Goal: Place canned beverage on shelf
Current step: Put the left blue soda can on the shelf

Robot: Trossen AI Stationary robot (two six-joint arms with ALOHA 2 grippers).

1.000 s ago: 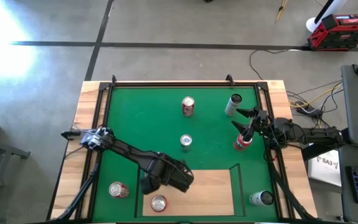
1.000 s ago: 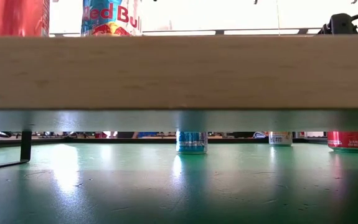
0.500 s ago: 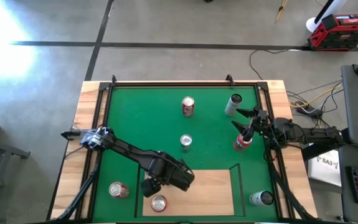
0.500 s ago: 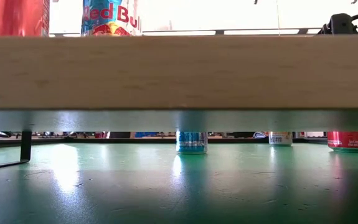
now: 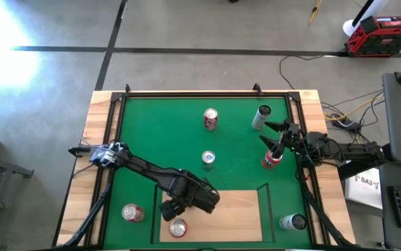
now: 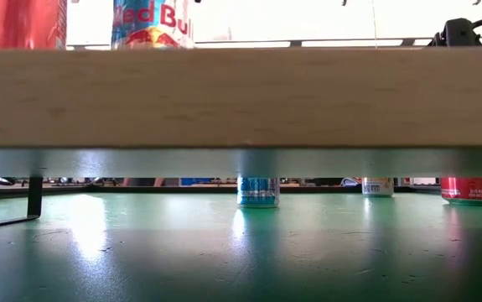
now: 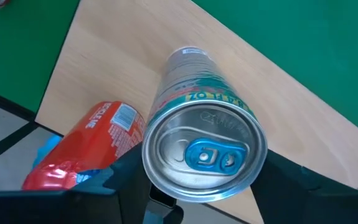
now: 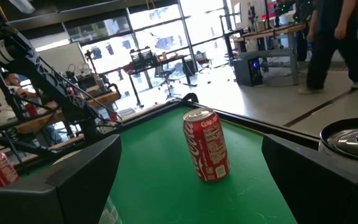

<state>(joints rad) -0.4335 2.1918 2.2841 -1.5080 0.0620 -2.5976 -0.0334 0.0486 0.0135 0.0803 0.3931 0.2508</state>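
I count seven drink cans from above. One red can with a silver top (image 5: pixel 210 118) stands upright toward the far end of the green mat (image 5: pixel 158 139) that covers my worktop, and a slim silver can (image 5: pixel 261 117) stands upright to its right. A slim blue-and-silver can (image 5: pixel 208 159) stands near the middle of the mat. A second red can (image 5: pixel 272 159) stands by the mat's right edge. A third red can (image 5: pixel 132 213) sits on the mat just left of the shelf. A slim pale can (image 5: pixel 293 222) stands in the near right corner, beyond the shelf's right rail. The seventh, a red can with a silver top, stands upright on the flat pale wood shelf with the thin black rail (image 5: pixel 235 209), at its near left part.

There is one shelf and two arms.

My left tool (image 5: pixel 173 210) is over the shelf's left end, its fingers closed around a slim blue-tabbed can; my left wrist view shows the can (image 7: pixel 204 152) between the dark fingers, its base on the wood.

My right tool (image 5: pixel 275 137) hangs over the right side of the mat, fingers spread wide, gripping nothing, with the red can at the right edge just beside its tips.
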